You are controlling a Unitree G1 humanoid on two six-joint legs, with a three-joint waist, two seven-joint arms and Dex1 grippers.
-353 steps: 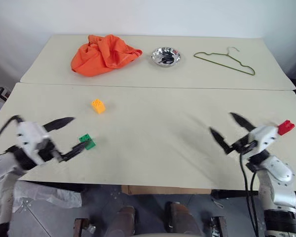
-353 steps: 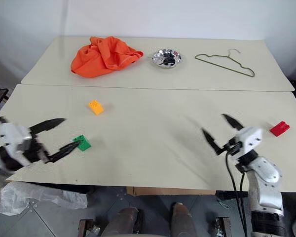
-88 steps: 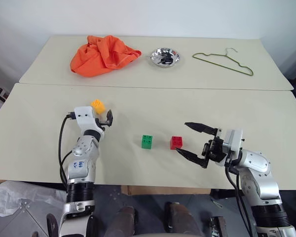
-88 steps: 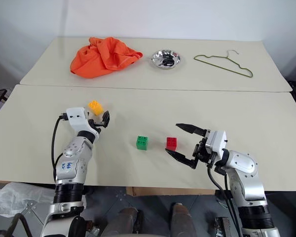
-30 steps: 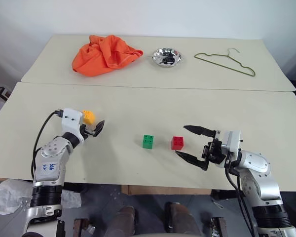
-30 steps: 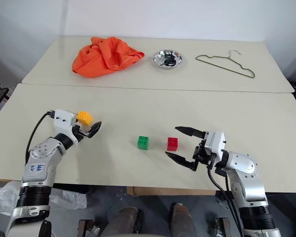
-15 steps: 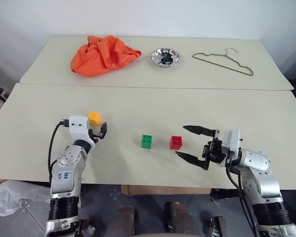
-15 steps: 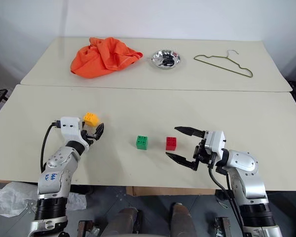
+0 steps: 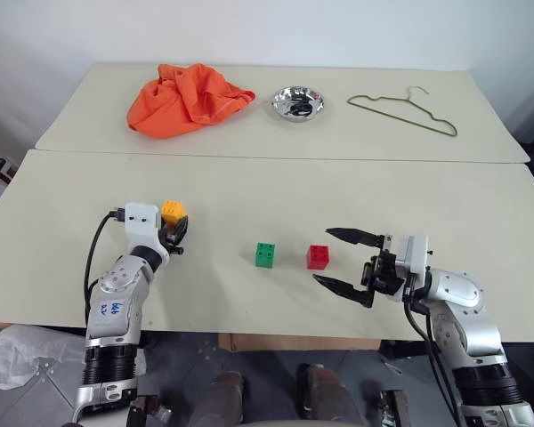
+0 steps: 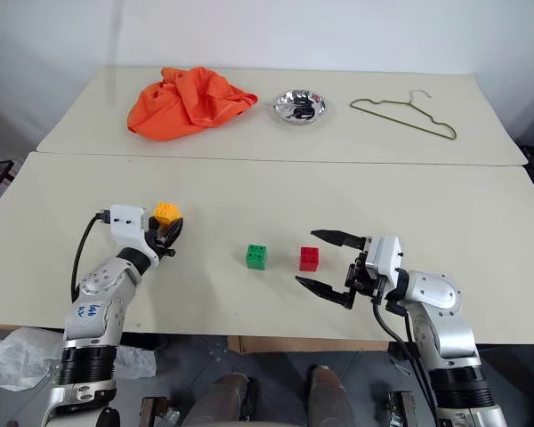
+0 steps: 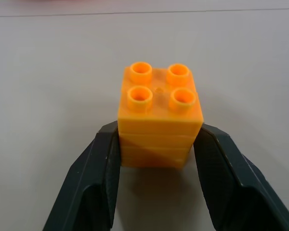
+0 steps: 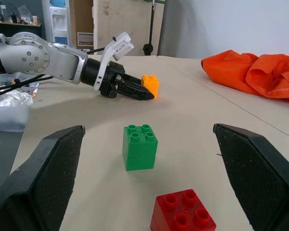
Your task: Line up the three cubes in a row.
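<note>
Yellow-orange brick [image 11: 159, 115] sits on the table [image 9: 249, 187], studs up, clamped between the left gripper [image 11: 156, 144] fingers. Right gripper [image 9: 346, 262] gapes wide, empty; red brick [image 9: 319, 257] just beyond its tips, green brick [image 9: 266, 254] farther along.

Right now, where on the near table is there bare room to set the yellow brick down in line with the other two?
Bare table lies between the left claw, closed on the yellow-orange brick, and the green brick: room to extend the row. The front strip below both bricks is bare too. Right of the red brick it is crowded: the open right claw sits close.
</note>
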